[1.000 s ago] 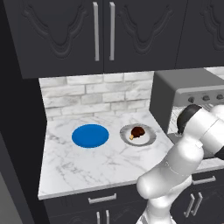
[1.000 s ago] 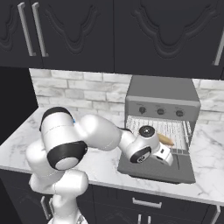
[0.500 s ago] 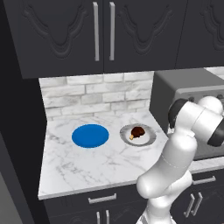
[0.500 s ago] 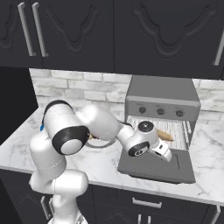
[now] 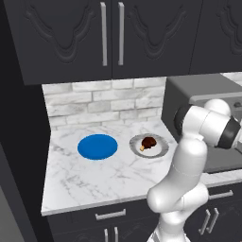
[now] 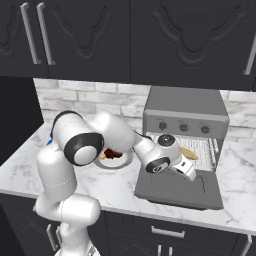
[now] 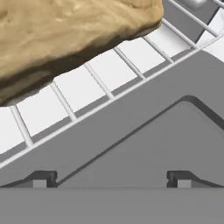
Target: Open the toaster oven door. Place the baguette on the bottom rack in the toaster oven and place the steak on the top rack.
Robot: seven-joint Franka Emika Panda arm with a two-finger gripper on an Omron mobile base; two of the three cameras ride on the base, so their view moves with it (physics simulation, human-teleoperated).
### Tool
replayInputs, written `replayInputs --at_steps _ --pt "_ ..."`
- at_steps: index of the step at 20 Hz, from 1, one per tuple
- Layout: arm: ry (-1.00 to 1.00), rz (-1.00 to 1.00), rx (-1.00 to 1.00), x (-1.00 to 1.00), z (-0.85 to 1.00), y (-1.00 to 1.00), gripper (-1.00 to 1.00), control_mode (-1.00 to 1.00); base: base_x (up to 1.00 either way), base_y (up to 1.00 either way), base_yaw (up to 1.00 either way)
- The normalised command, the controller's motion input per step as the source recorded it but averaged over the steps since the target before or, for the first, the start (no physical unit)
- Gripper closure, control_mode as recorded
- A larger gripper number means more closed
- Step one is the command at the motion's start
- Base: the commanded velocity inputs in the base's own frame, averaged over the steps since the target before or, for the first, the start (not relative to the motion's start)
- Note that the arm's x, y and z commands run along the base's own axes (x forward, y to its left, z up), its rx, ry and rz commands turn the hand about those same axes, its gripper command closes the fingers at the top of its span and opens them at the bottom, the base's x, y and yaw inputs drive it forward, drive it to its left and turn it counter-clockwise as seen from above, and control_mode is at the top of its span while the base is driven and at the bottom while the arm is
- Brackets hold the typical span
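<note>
On the counter, left to right, you have: blue plate (image 5: 97,146); grey plate (image 5: 159,150) carrying the steak (image 5: 148,142); toaster oven (image 6: 186,107), door (image 6: 181,190) down, baguette (image 6: 188,153) on its rack; gripper (image 7: 112,178) before it, jaws released, empty.

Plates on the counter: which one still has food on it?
The grey plate nearer the toaster oven; the steak sits on it. The blue plate, further left, is bare.
</note>
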Motion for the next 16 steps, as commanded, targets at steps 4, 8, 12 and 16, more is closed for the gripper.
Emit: replayInputs --at_steps 4,8,12,16 --pt "0.0 -0.02 0.0 0.03 0.0 -0.13 -1.0 -1.0 0.0 0.0 0.0" --pt "0.0 0.0 0.0 -0.08 0.0 -0.13 -1.0 -1.0 0.0 0.0 0.0" --pt "0.0 0.0 0.0 -0.26 0.02 -0.12 -1.0 -1.0 0.0 0.0 0.0" --pt "0.0 0.0 0.0 -0.36 0.12 -0.1 -1.0 -1.0 0.0 0.0 0.0"
